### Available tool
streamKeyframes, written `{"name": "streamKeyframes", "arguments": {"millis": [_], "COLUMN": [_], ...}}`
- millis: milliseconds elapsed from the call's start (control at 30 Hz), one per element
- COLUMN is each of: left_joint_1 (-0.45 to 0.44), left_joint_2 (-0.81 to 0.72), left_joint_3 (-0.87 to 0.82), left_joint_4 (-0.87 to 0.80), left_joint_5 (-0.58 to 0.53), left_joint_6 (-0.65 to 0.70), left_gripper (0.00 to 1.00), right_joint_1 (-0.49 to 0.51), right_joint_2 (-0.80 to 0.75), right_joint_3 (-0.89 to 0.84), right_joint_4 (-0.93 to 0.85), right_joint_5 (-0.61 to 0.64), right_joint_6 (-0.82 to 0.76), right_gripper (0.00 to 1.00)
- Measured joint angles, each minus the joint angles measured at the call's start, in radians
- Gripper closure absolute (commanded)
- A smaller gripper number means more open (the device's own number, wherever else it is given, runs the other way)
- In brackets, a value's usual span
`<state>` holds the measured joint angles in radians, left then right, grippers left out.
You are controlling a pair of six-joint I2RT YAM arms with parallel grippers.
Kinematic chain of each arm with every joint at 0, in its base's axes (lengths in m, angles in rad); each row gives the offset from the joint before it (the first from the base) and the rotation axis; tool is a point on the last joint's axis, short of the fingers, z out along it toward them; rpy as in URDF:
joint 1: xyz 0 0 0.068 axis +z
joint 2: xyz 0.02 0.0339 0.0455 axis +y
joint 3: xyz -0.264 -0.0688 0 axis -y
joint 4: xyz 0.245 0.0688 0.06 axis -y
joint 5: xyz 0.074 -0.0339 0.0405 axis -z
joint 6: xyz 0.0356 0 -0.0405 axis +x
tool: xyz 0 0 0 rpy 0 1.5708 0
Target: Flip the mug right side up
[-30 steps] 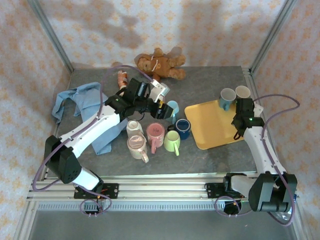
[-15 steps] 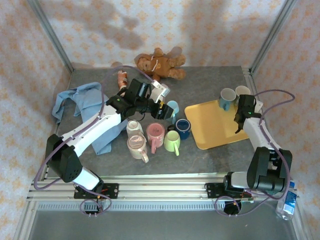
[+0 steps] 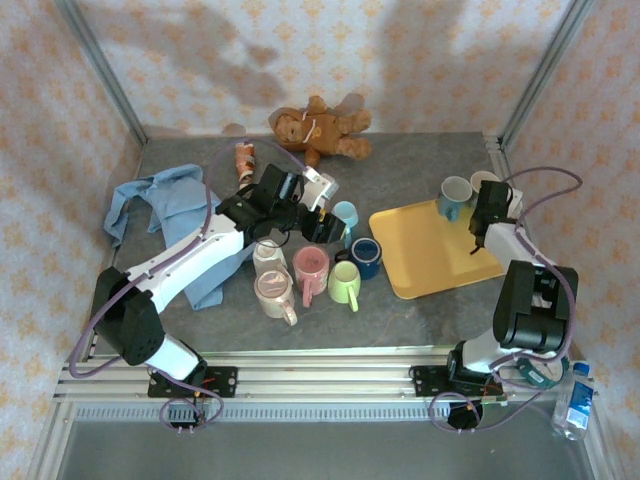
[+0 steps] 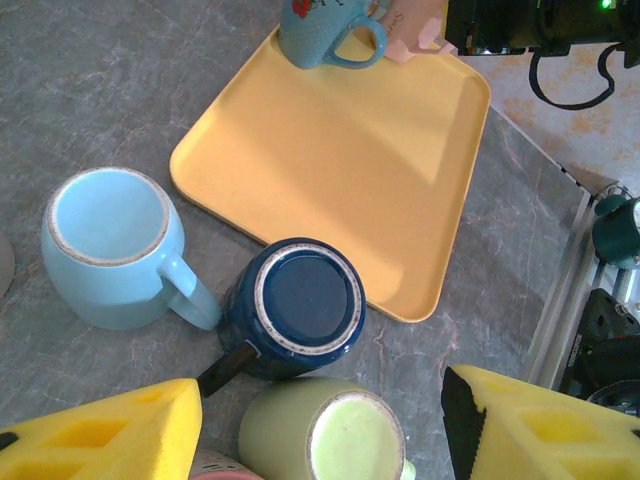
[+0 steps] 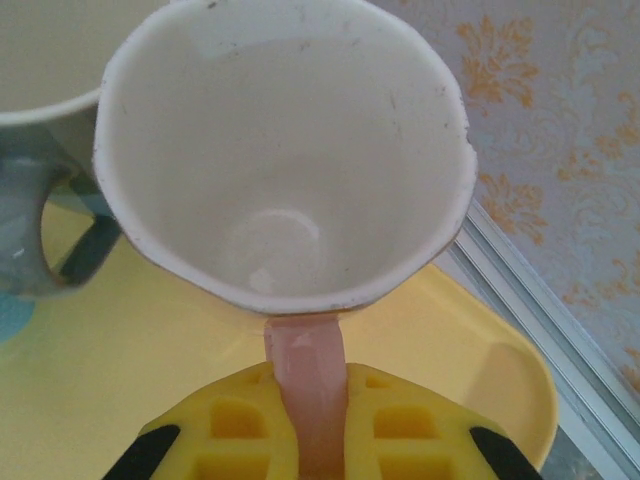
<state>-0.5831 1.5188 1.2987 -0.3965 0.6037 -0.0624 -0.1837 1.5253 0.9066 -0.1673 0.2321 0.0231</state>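
Mugs: eight, two on tray
Navy mug: inverted beside tray
Left hand: wide, empty
Right hand: gripping white mug's handle
Green mug: cut off

From the left wrist, the green mug is cut by the bottom edge, and the left pads lose their lower parts there too. The navy mug stands base up, mouth hidden. The teal mug is cropped by the top edge (a pink scrap beside it cannot be told). From the right wrist, the white mug has its handle running off the bottom edge between the right pads; the teal mug is cut by the left edge. Overhead, the thing left of the bear is too small to tell.
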Motion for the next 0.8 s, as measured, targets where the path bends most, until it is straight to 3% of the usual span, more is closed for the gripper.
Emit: {"name": "streamKeyframes", "arguments": {"millis": [167,467,800], "left_joint_1": [0.000,0.000,0.000], "left_joint_2": [-0.003,-0.009,-0.047], "left_joint_3": [0.000,0.000,-0.013], "left_joint_4": [0.000,0.000,-0.003], "left_joint_5": [-0.011,-0.018,-0.057], "left_joint_6": [0.000,0.000,-0.014], "left_gripper": [0.35,0.35,0.35], "right_joint_1": [-0.007,-0.010,-0.010], "right_joint_2": [0.023,0.034,-0.047], "right_joint_3": [0.015,0.028,0.008], "right_joint_4": [0.019,0.024,0.003], "right_joint_5": [-0.004,-0.042,-0.072], "right_joint_6": [0.000,0.007,0.045], "right_gripper": [1.00,0.69,0.57]}}
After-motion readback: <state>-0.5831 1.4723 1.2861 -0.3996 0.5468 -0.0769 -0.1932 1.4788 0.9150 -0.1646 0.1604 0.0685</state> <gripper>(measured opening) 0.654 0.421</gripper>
